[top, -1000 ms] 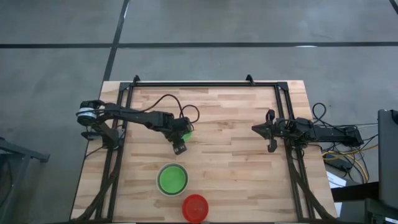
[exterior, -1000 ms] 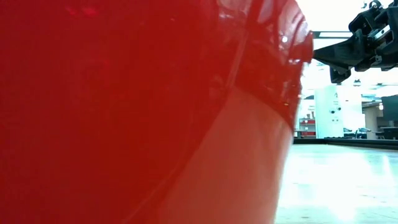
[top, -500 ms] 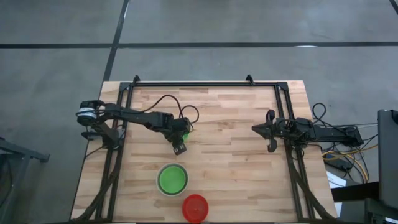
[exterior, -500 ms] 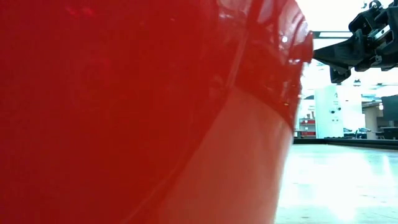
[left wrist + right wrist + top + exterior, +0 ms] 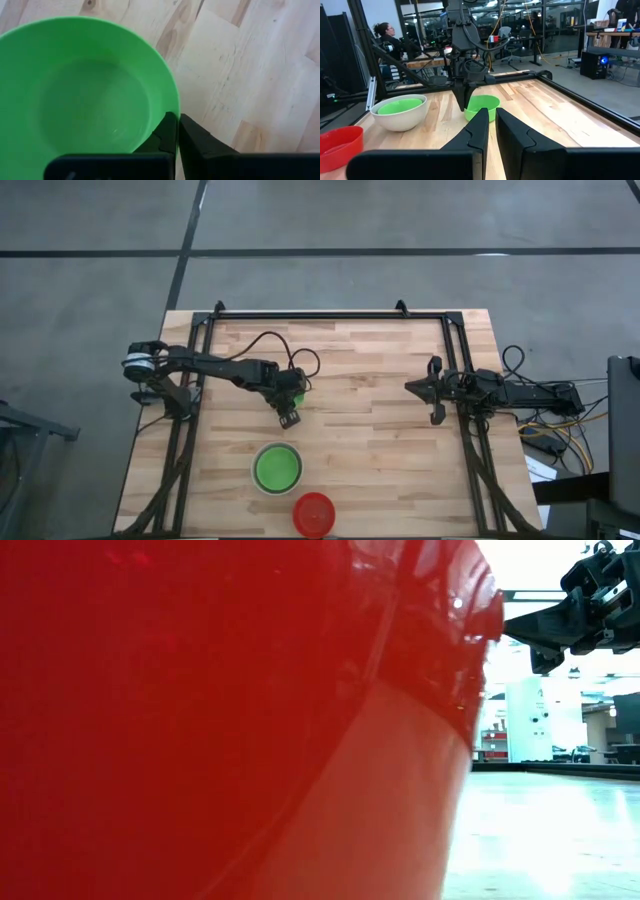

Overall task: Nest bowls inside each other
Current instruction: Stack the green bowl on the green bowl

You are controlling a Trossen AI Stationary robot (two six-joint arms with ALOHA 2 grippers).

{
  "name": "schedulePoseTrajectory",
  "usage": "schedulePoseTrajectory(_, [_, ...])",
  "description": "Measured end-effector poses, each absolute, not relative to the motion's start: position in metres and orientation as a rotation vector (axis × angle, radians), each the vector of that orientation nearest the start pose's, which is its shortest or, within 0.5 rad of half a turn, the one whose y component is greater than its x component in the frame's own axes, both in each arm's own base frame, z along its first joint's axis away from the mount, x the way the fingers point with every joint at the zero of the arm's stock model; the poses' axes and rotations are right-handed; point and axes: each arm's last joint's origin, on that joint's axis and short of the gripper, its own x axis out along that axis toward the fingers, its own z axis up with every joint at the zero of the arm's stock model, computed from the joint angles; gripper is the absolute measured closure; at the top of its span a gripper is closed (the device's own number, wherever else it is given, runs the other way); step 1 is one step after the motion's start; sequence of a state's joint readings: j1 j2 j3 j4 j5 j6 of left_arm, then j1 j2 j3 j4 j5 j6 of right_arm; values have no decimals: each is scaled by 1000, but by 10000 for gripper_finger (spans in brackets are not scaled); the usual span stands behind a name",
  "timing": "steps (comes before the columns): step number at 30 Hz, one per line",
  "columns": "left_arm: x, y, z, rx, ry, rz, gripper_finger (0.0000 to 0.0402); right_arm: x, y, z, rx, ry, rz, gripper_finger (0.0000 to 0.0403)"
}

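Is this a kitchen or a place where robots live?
Probably a robot lab or workshop, not a kitchen. Beyond the pale wooden-plank table are glass partition walls, a workbench holding black computer equipment, and a person sitting at a desk among dangling cables.

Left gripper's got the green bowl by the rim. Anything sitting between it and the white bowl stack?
Nothing visible. The left gripper is shut on the green bowl rim. Between it and the white bowl, which already holds a green one, the high view shows only bare table. The red bowl sits beyond the stack.
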State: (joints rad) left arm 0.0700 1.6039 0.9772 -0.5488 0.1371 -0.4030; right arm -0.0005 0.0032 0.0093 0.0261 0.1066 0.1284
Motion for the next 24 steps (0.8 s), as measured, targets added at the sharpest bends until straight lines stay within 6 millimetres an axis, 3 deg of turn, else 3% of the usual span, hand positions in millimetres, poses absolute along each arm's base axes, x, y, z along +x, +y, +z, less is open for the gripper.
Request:
schedulePoseTrajectory(12, [304,17,193,-466,1154,162,397,97,-3,169,131,-39,-105,369])
schedulePoseTrajectory(24, [308,17,215,-441,1187,147,399,97,-3,169,130,-39,-105,369])
